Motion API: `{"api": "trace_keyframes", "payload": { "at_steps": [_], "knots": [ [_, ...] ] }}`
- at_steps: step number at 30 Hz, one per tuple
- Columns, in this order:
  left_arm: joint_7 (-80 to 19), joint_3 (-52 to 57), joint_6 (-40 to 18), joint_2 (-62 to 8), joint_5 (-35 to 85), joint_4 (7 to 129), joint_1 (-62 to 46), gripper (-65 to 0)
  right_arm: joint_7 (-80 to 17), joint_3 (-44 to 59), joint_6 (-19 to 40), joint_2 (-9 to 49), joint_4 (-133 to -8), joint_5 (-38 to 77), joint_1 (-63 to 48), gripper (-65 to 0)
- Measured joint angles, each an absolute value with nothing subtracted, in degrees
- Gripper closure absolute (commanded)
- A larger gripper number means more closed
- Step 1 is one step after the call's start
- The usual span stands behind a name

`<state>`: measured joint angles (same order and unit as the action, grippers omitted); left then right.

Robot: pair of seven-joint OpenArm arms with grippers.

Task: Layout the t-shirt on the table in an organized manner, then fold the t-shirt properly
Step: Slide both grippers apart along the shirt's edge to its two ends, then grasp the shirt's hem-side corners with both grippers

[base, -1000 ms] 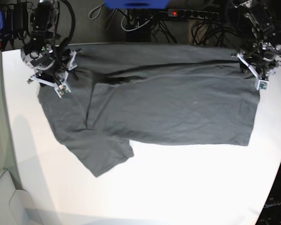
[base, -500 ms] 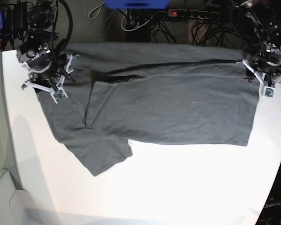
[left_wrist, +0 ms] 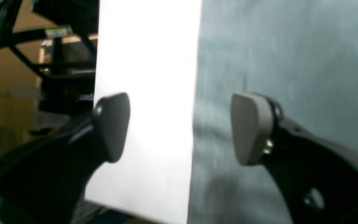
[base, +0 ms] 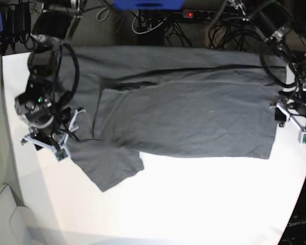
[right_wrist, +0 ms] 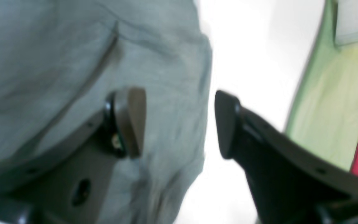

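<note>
both jaws open, t-shirt (base: 183,112) flat on table (base: 194,204)

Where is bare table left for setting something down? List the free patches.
The widest bare stretch of the table lies along the near edge, below the t-shirt's lower edge. A narrower strip runs along the curved edge beside the right gripper. A thin margin sits by the left gripper. The far half is cloth-covered.

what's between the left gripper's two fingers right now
Nothing is held: in the left wrist view the open left gripper straddles the t-shirt's edge, bare table on one side.
</note>
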<state>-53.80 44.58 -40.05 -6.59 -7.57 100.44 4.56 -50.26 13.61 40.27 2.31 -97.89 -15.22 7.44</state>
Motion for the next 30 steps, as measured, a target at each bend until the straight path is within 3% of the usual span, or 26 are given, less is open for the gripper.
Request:
{"api": "trace_keyframes", "payload": {
  "at_steps": [9,18,30],
  "knots": [
    [-46.0,43.7,-40.1,-8.4,-7.9,83.5,17.5,-52.7,-44.8,13.9,40.1,7.2,-66.7,-17.0,24.5,-35.9],
    [-39.7,43.7,-39.9,-11.6,-7.9,72.1,20.3,-52.7,-35.4,14.0,40.1,10.2,-54.5,-17.1,26.8,-36.0],
    [-34.2,43.7,-39.6,-13.5,-7.7,62.9,20.9,-52.7,-28.8,14.0,40.2,14.6,-45.7,-7.7,27.3,-34.7]
  ]
}}
